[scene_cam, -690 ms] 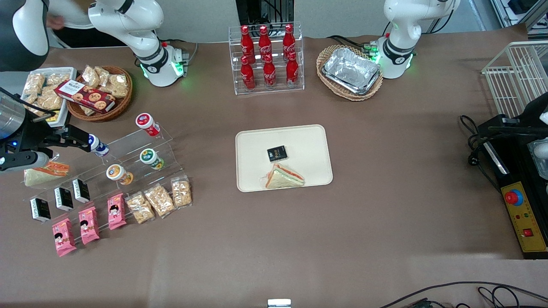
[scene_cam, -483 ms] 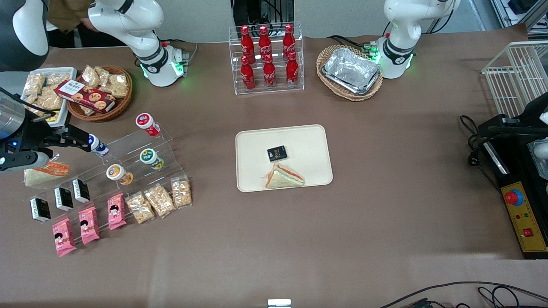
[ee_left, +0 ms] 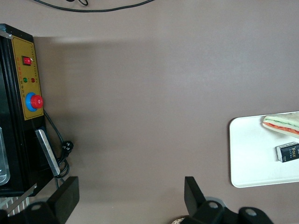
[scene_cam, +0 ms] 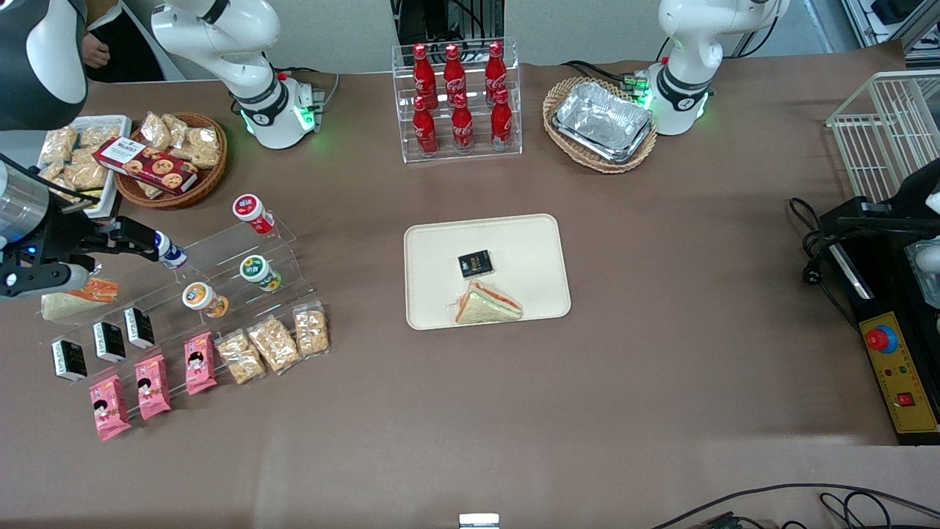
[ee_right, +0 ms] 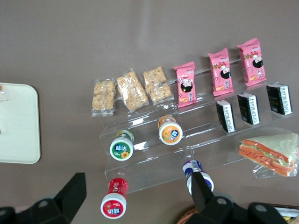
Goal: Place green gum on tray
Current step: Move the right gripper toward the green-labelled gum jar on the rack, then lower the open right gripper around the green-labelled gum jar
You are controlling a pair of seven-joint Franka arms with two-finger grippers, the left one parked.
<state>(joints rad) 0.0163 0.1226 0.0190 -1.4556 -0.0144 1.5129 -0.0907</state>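
hand (scene_cam: 158, 246) beside blue canister (scene_cam: 173, 256), green gum (scene_cam: 257, 270) unobstructed

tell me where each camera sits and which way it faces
Front view: high above the table, looking down; both arms' bases show, gripper open by the display steps.
Right wrist view: looks down on green gum, its fingers in frame.
Left wrist view: looks down on the table between the black control box and the tray.
All three show the tray.

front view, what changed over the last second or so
Little moved: the right arm's claw drifted slightly away from the front camera, high above the clear stepped display's blue-lidded canister, holding nothing. The small green-lidded gum canister stayed on its step, and the cream rectangular tray is unchanged.
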